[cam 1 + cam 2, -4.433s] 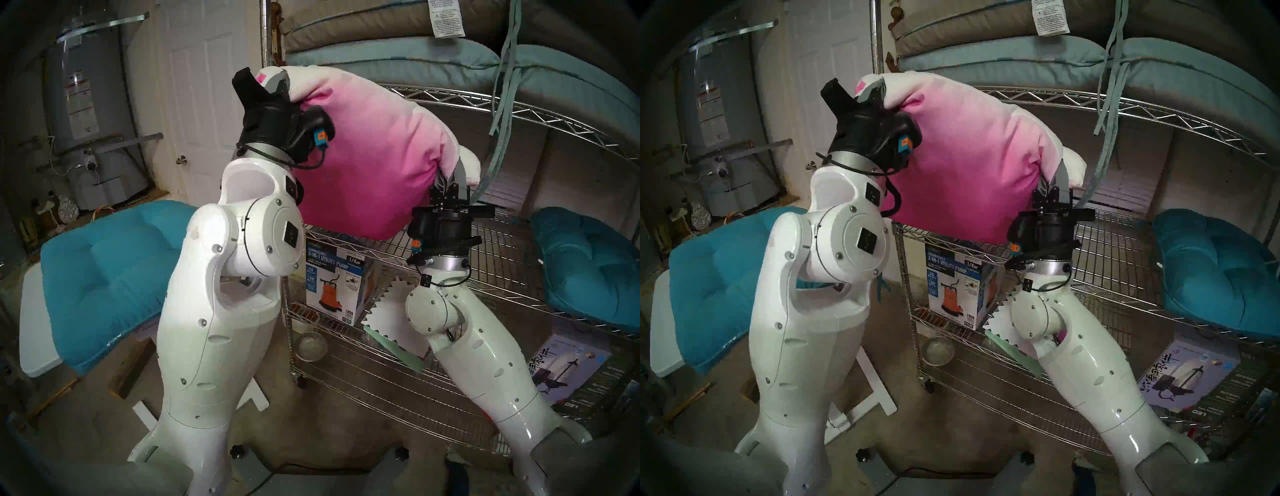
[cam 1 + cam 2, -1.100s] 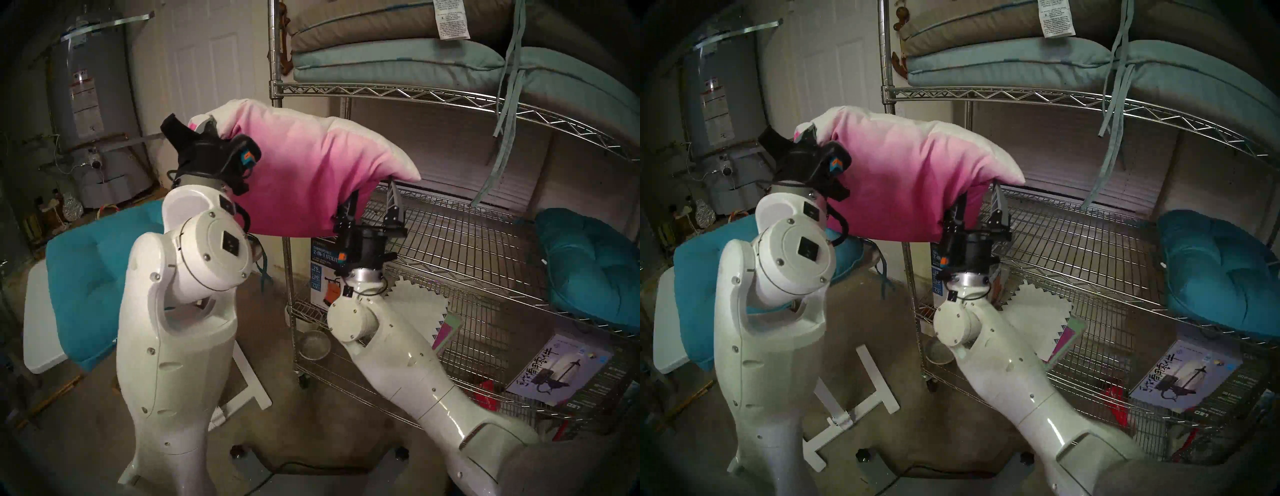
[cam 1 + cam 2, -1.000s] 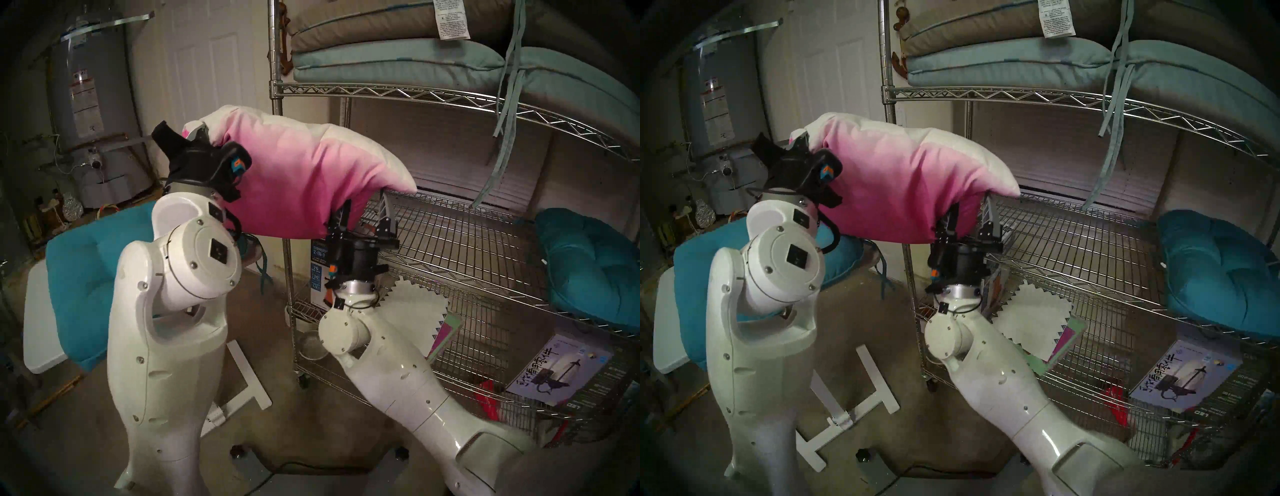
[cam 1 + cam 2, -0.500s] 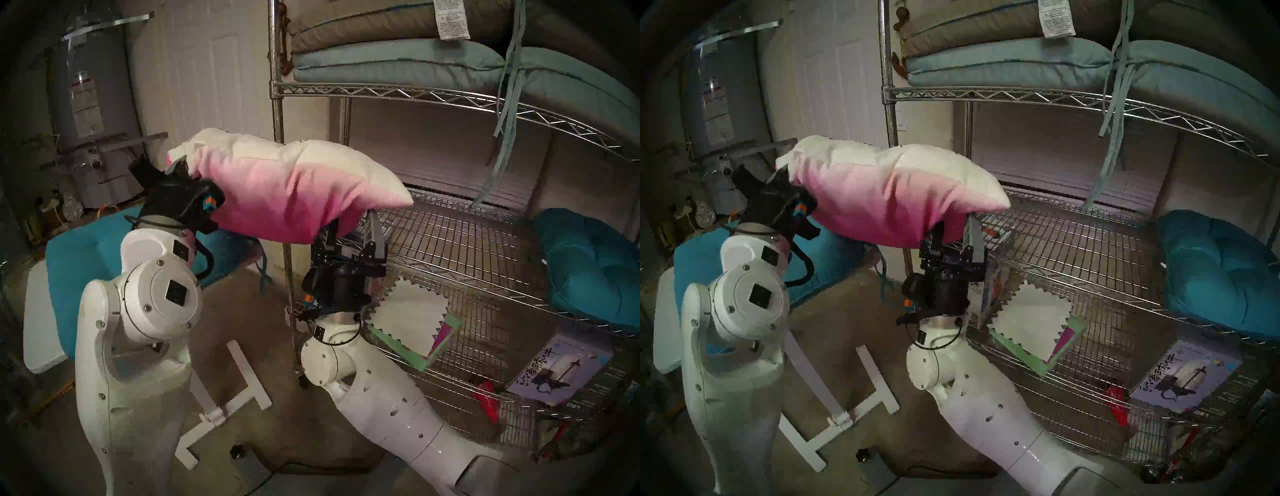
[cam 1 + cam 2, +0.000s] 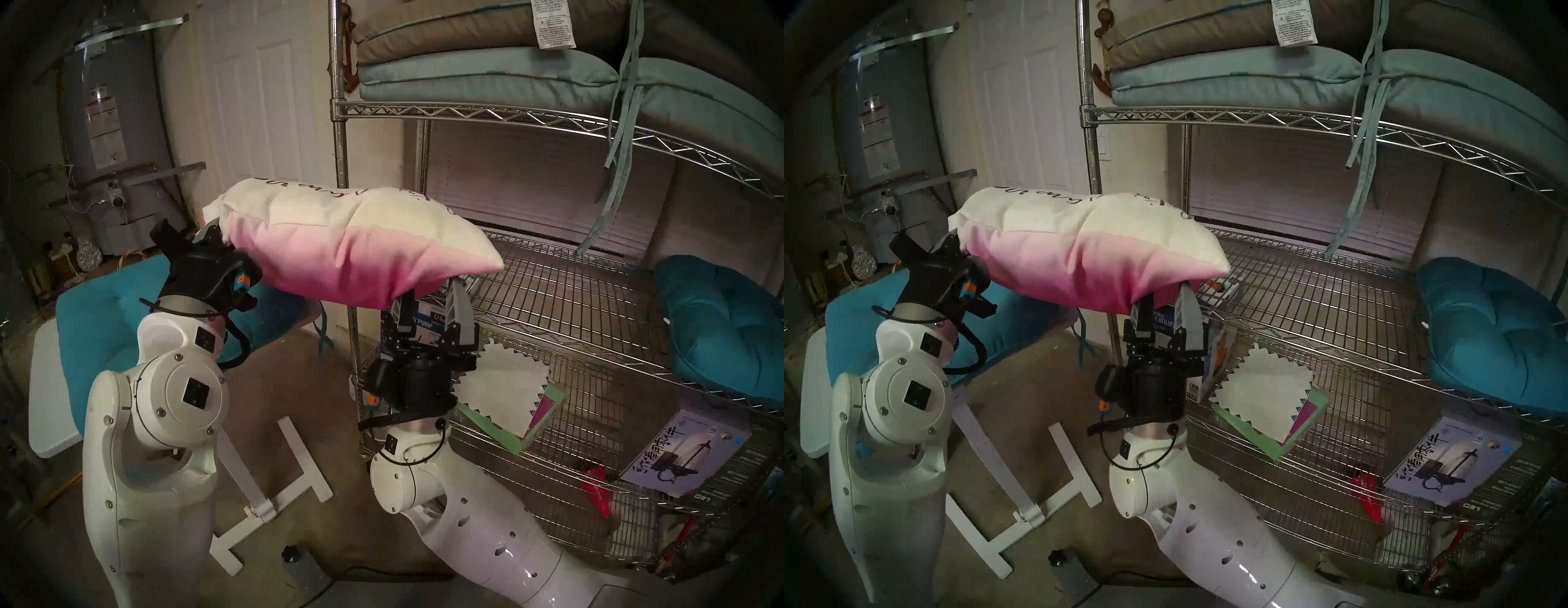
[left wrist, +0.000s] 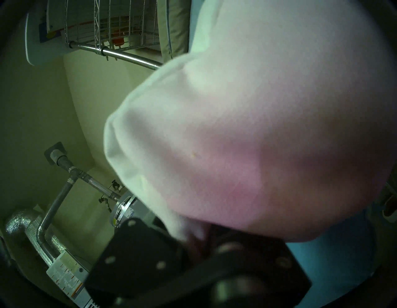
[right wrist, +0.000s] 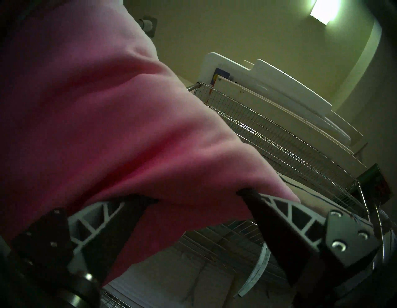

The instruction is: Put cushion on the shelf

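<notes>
While one cushion (image 5: 360,250) hangs before the shelf (image 5: 551,293), beside its front-left post, left gripper (image 5: 214,231) clamps its corner; right gripper (image 5: 430,303) gapes wide underneath. Only head views show cursive lettering; two teal seat cushions (image 5: 729,322) flank.

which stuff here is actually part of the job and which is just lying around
Part of the job:
- cushion, pinched at one corner by the left end effector
- shelf, middle tier mostly bare
- right end effector, open under the cushion

Just lying around:
- teal cushions
- stacked pads
- pump box
- lamp box
- water heater
</notes>
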